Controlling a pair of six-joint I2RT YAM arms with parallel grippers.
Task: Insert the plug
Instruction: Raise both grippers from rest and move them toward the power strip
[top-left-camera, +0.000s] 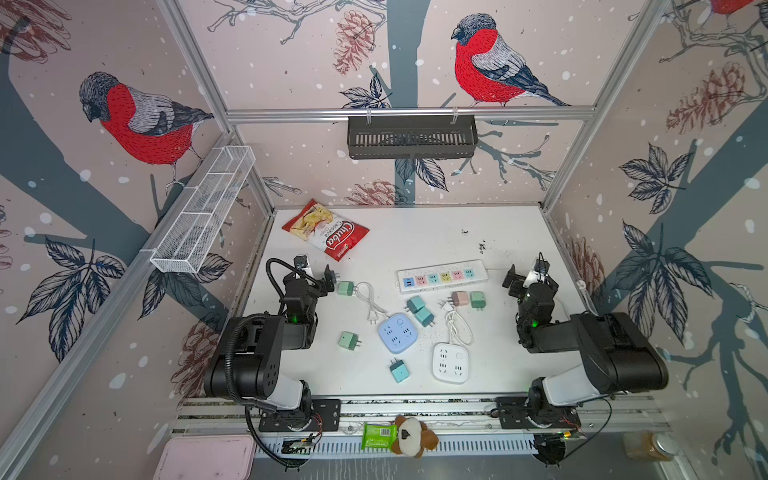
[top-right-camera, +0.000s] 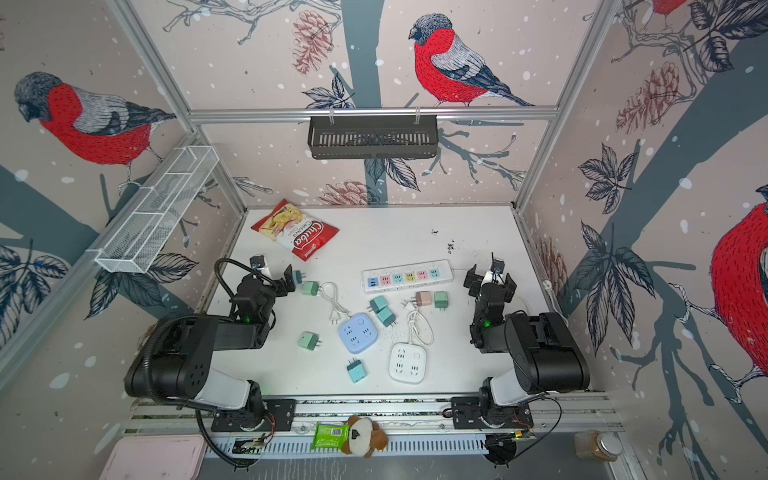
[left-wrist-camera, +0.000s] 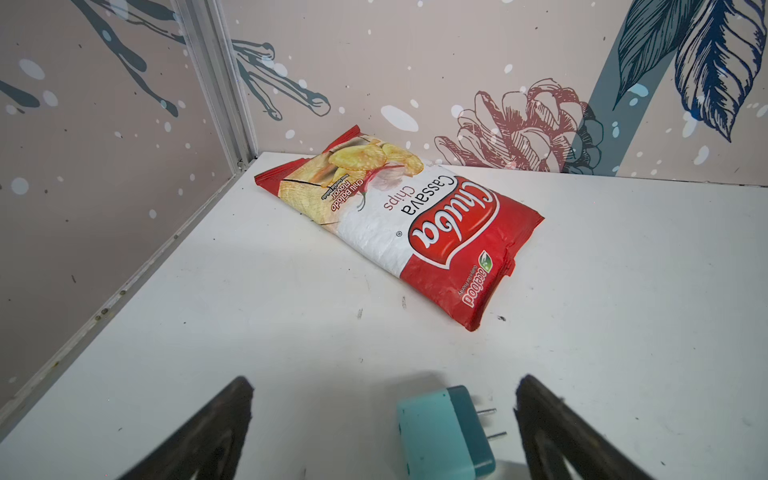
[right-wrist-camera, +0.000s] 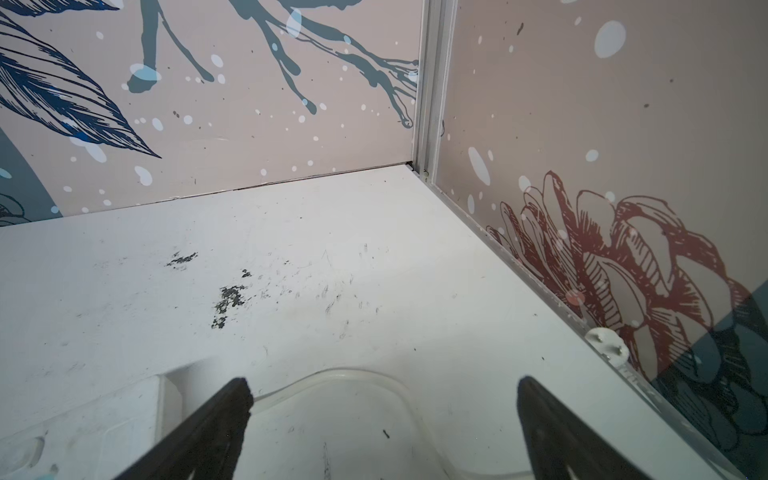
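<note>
- White table (top-left-camera: 415, 237) within bird-papered walls.
- Left tool (left-wrist-camera: 382, 399), fingers wide apart, is the farther from the strip: small teal two-pronged plug (left-wrist-camera: 440, 436) lies on the table between them, untouched, prongs aimed rightward at the long white power strip (top-left-camera: 442, 276).
- Right tool (right-wrist-camera: 384, 399), wide apart, empty, beside the strip's right end.

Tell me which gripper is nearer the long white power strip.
Right. The right gripper sits just past the cord end of the power strip; the left gripper is farther off its opposite end, straddling a teal plug.
</note>
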